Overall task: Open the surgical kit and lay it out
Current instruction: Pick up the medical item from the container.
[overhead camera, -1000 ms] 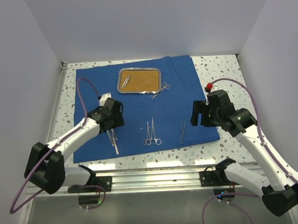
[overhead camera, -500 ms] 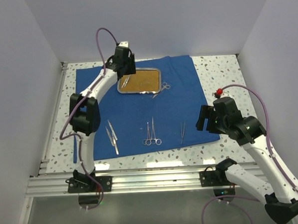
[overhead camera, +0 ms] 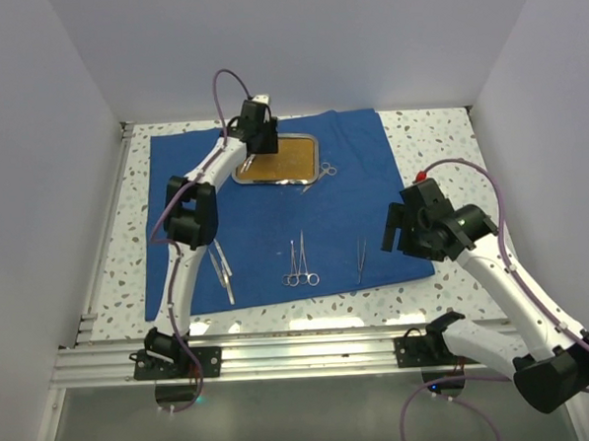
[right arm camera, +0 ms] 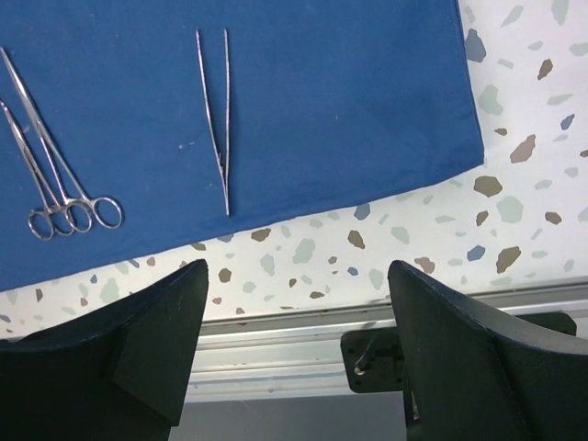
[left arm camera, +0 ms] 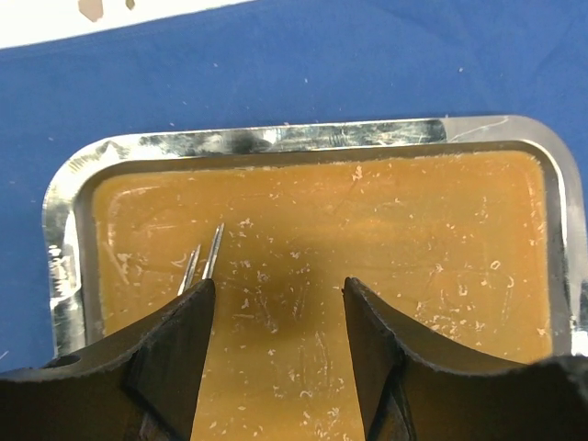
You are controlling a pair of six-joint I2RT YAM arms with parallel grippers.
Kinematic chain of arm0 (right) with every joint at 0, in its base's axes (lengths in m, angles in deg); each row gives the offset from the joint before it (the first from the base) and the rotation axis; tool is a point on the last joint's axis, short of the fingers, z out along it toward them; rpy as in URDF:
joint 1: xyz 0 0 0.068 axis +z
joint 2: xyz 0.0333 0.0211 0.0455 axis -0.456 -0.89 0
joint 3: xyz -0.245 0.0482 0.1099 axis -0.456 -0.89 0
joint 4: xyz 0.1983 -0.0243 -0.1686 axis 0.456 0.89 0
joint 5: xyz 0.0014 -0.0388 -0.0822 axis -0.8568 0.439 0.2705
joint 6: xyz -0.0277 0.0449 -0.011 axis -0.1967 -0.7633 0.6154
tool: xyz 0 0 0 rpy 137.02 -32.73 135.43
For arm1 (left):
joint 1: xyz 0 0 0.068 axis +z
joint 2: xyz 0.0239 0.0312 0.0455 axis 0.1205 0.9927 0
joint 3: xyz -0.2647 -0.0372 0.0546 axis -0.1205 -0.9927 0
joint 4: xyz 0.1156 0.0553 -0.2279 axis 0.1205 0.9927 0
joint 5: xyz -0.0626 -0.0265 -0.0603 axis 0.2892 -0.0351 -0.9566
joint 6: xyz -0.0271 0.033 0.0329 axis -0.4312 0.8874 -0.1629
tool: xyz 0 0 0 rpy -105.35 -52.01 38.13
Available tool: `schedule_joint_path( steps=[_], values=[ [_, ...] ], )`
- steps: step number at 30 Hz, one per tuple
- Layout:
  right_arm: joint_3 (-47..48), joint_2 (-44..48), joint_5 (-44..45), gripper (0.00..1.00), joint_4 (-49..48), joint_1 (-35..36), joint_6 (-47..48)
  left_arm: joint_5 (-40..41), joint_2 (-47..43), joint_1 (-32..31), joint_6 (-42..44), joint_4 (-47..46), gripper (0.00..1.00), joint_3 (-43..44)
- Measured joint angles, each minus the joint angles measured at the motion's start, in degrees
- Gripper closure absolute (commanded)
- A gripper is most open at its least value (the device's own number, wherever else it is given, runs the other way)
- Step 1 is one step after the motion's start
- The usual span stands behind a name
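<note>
Your left gripper [left arm camera: 276,299] has just swung away from the near-left part of the blue cloth wrap [overhead camera: 265,217]. It now hangs over the steel tray [left arm camera: 276,138] with its fingers spread wide and nothing between them. Two thin instruments lie side by side inside the tray towards its left wall, the tips just beside your left finger rather than between the two.

I judge the last piece is set down and one of these is the next to lift, so you would need to shift towards the tray's left wall to straddle it.

Small scissors [overhead camera: 324,171] lie on the cloth just beside the tray's right rim. The ring-handled clamps [overhead camera: 299,265] lie well nearer you than the tray, the laid-out tweezers [overhead camera: 361,258] to its near right, and three thin silvery instruments [overhead camera: 221,271] to its near left. Your right gripper [right arm camera: 296,285] hovers near-right of the tray, spread and empty. Nothing blocks the tray, though its raised wall may crowd your finger.
</note>
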Motion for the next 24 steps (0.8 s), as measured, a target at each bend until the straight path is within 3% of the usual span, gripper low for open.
schedule_joint_path(
  steps=[24],
  values=[
    [2.03,-11.15,0.68,0.17,-6.99,0.00,-0.31,-5.22,1.29,6.93,-1.07,-1.53,0.43,0.04]
  ],
)
